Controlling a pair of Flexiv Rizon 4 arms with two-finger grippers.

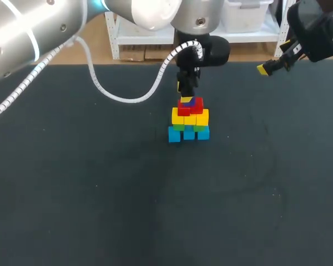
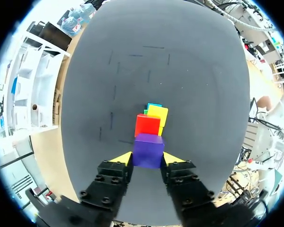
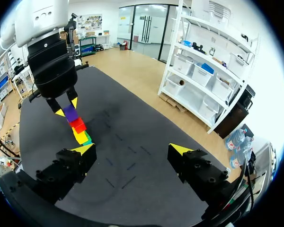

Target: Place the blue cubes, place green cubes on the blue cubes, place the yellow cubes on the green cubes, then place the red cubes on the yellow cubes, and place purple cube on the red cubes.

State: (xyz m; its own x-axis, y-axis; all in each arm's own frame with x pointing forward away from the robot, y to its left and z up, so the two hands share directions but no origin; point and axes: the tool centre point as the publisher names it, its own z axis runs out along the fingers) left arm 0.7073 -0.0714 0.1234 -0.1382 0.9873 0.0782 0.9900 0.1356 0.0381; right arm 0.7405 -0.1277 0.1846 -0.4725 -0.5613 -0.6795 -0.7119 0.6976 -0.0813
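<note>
The dark surface I work over, and the marks on it.
My surface [image 1: 72, 194] is a matte black-grey mat with the tan floor beyond its far side. Faint dashes [image 2: 154, 47] are drawn on it in short straight strokes, some at right angles to each other. From above I make out a thin curved trace [image 1: 271, 160] and a few pale specks [image 1: 275, 193].

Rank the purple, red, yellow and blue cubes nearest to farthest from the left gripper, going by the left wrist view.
1. Purple cube, between the left gripper's fingers.
2. Red cube, just ahead.
3. Yellow cube, beyond red.
4. Blue cube, farthest, at the base.
</note>
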